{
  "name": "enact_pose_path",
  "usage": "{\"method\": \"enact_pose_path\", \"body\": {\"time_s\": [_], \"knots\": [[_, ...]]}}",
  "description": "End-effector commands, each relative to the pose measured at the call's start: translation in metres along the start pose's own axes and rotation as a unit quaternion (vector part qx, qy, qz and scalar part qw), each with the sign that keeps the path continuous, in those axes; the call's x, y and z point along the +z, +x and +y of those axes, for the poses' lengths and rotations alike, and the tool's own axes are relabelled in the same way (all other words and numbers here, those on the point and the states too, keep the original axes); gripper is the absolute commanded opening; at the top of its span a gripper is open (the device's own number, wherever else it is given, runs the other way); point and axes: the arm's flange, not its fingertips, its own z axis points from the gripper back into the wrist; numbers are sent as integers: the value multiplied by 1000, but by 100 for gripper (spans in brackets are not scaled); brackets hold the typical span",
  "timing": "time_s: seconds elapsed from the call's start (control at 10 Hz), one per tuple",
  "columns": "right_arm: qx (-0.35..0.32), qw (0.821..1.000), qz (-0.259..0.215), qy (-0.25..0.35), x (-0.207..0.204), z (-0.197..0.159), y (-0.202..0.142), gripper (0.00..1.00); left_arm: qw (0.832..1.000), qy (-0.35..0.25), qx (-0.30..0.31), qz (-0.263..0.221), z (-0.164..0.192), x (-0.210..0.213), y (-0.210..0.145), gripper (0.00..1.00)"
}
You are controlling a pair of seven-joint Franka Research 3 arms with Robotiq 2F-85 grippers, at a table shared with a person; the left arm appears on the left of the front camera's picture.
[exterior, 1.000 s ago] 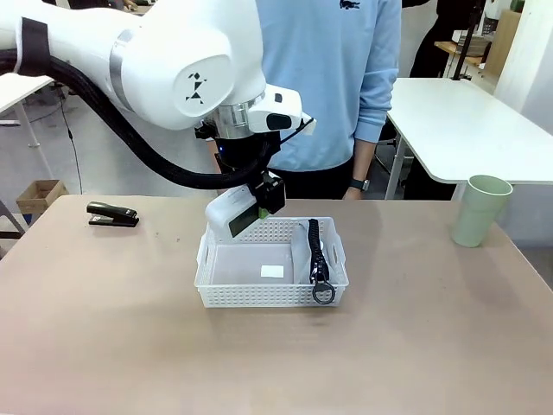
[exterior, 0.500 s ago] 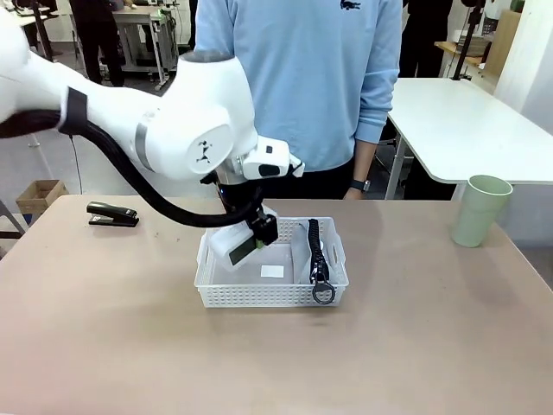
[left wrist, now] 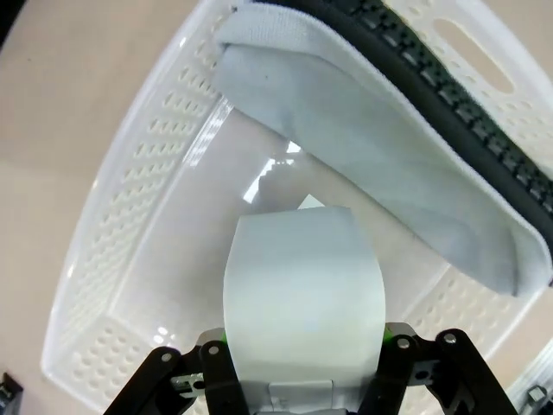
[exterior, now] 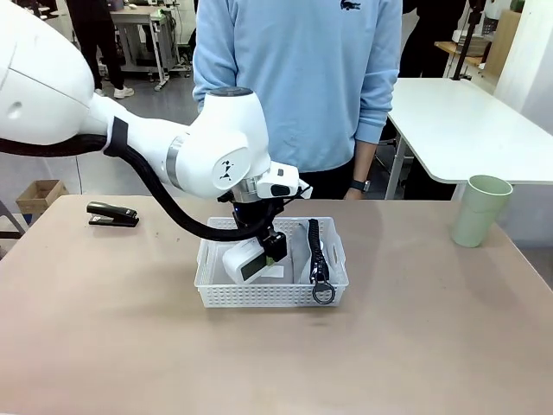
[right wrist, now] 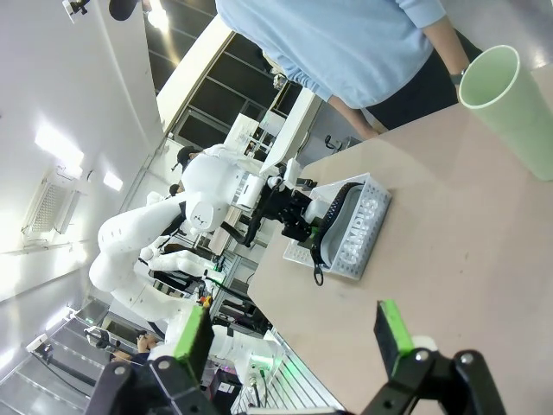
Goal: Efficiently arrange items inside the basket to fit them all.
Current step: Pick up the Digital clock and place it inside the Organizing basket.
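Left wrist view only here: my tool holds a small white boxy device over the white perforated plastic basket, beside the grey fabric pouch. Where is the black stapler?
Observer: The black stapler lies on the table outside the white perforated plastic basket, well off to the robot's left of it.
Operator: And the pale green cup, is it in reach of the other arm?
Observer: The pale green cup stands upright on the table far to the robot's right of the basket. The right arm's side is likely the nearer one.
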Motion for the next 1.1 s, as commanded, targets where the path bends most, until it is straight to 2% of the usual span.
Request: {"method": "enact_pose_path", "body": {"time_s": [0.0,0.1,0.5,0.8,0.9,1.0], "knots": [[13,1000,-11,8,0,1,4,100,1000,1,20,17,4,-5,6,52],[13,1000,-11,8,0,1,4,100,999,2,31,14,5,-9,5,52],[13,1000,-11,8,0,1,4,100,998,4,35,51,6,-19,6,52],[13,1000,-11,8,0,1,4,100,998,6,39,52,6,-21,8,52],[13,1000,-11,8,0,1,4,100,998,19,38,51,6,-20,8,100],[13,1000,-11,8,0,1,4,100,998,22,38,54,5,-20,8,100]]}}
